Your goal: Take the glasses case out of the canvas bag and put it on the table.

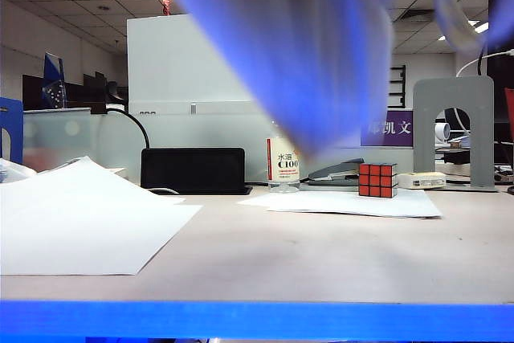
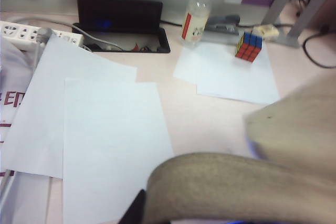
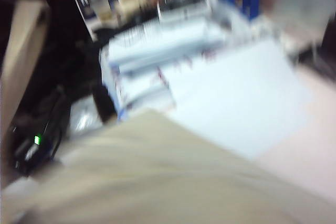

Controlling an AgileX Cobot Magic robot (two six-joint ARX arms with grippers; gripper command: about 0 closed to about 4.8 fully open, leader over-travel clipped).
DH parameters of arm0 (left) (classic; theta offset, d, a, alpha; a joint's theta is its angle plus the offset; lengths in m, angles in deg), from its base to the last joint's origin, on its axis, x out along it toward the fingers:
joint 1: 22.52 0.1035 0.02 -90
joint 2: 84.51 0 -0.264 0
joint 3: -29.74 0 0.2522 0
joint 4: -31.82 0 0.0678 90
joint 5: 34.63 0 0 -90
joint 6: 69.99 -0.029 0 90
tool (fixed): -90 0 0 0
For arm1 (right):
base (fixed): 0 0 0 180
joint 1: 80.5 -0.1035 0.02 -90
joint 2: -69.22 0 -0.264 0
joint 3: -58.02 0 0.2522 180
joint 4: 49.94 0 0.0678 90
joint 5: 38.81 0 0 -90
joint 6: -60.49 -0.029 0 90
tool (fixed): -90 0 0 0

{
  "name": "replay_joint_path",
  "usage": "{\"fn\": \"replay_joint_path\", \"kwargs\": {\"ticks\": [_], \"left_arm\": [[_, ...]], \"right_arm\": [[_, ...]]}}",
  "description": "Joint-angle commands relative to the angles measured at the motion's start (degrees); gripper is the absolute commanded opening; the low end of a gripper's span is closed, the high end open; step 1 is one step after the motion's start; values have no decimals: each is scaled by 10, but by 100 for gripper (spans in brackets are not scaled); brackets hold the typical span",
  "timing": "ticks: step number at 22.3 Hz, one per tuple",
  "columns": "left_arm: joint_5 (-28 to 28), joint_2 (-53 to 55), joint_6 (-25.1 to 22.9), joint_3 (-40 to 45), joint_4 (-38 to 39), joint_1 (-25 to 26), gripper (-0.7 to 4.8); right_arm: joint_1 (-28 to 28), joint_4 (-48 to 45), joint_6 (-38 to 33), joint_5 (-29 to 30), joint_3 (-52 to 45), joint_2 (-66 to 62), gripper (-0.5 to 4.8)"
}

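The canvas bag [image 1: 297, 54] hangs blurred above the table [image 1: 265, 263], its cream cloth filling the near part of both wrist views. The left pincer [image 2: 137, 211] shows only as a dark tip at the bag's edge; it is pressed together, though what it pinches cannot be told. The right pincer itself is hidden behind blurred cloth, so its state cannot be told. The glasses case cannot be seen. Below the left pincer lie white paper sheets [image 2: 113, 145], and farther off a puzzle cube [image 2: 248, 46].

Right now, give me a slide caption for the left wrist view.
Canvas bag hanging over the table, with paper sheets, bottle and puzzle cube beyond.
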Motion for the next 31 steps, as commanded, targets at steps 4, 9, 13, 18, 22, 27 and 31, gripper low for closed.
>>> {"fn": "replay_joint_path", "kwargs": {"ticks": [4,9,13,18,22,27,31], "left_arm": [[-9,15,-39,-3,-75,2,-4],[-25,28,-55,-4,-99,17,-4],[-31,40,-57,-7,-119,31,-4],[-65,47,-63,-7,-135,61,-4],[-79,48,-64,-7,-151,79,-4],[-112,48,-62,-25,-188,80,-4],[-121,71,-87,-83,-183,80,-4]], "right_arm": [[-3,60,41,-26,2,0,435],[-3,40,54,-81,2,-1,430],[-3,-62,89,-115,9,3,403],[-2,-67,69,-126,17,-1,362],[-2,83,82,-200,-16,-12,364],[-3,155,84,-277,-95,-8,365],[-3,178,69,-322,-101,-7,365]]}}
